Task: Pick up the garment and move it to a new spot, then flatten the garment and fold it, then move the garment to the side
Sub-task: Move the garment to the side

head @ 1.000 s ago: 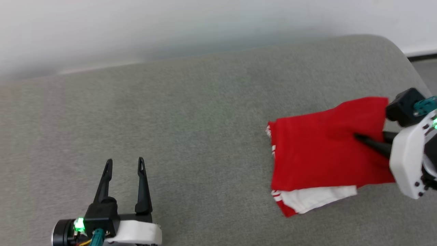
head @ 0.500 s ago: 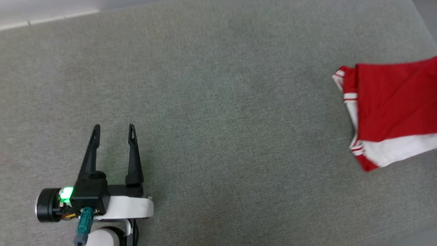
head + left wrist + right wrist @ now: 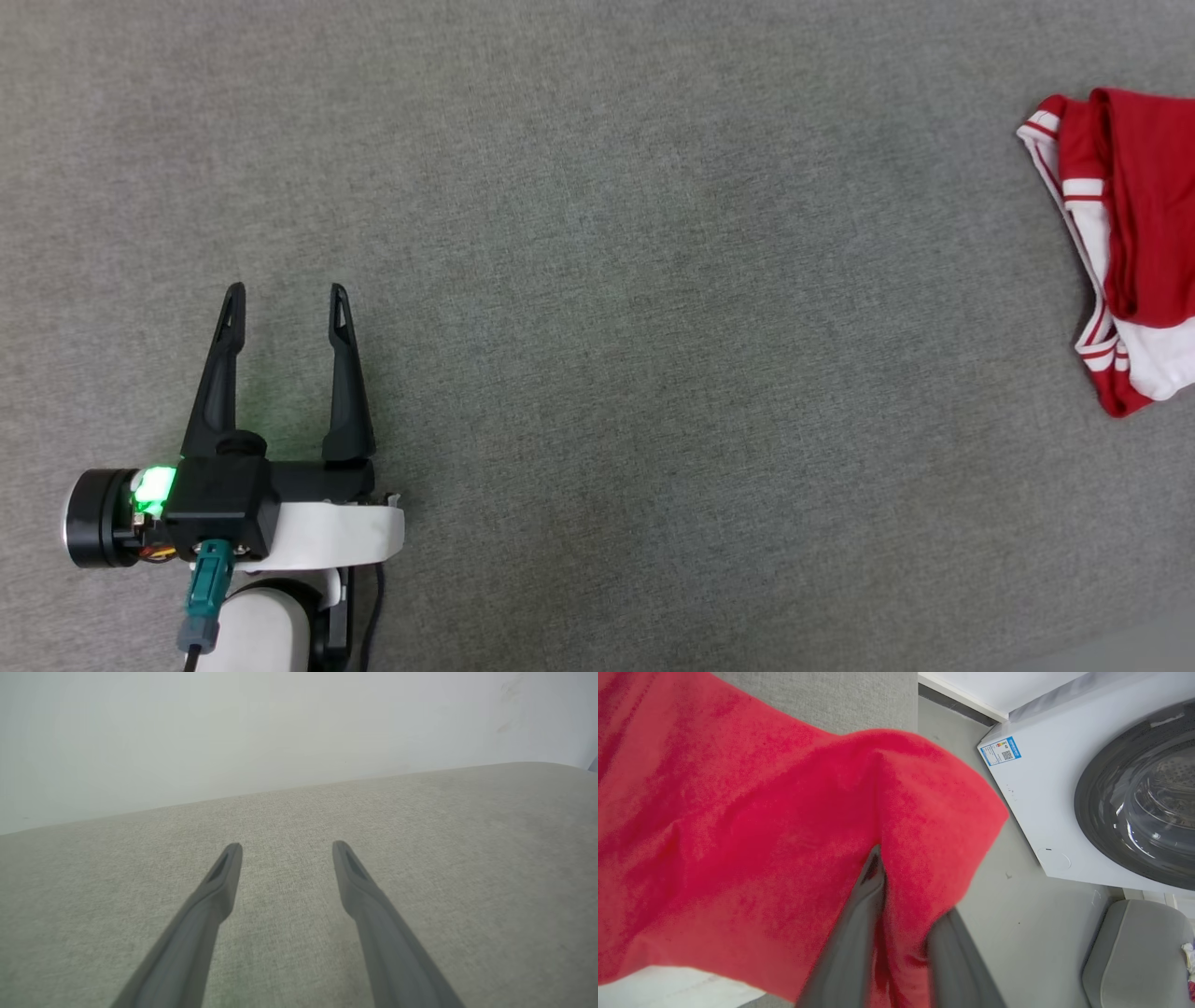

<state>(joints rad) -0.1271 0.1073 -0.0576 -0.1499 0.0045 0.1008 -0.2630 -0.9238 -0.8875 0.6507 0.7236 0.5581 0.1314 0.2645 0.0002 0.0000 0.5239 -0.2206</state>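
Note:
The garment (image 3: 1144, 215), red with a white sleeve and striped trim, lies folded at the far right edge of the head view on the grey cushion (image 3: 653, 327). In the right wrist view the garment (image 3: 738, 835) is close up, a red fold caught between my right gripper's (image 3: 899, 882) two dark fingers. One fingertip (image 3: 874, 863) shows and the other is under the cloth. My left gripper (image 3: 285, 299) rests at the lower left, far from the garment, open with nothing between its fingers. The left wrist view has the left gripper (image 3: 286, 847) over bare cushion.
Beyond the cushion's right edge, the right wrist view takes in the floor, a white washing machine (image 3: 1064, 788) with a dark round door, and a grey seat (image 3: 1134, 952). A pale wall (image 3: 280, 728) rises behind the cushion.
The head camera has tilted down, my right gripper has moved the garment to the right and my right arm left that view. The left gripper stays open.

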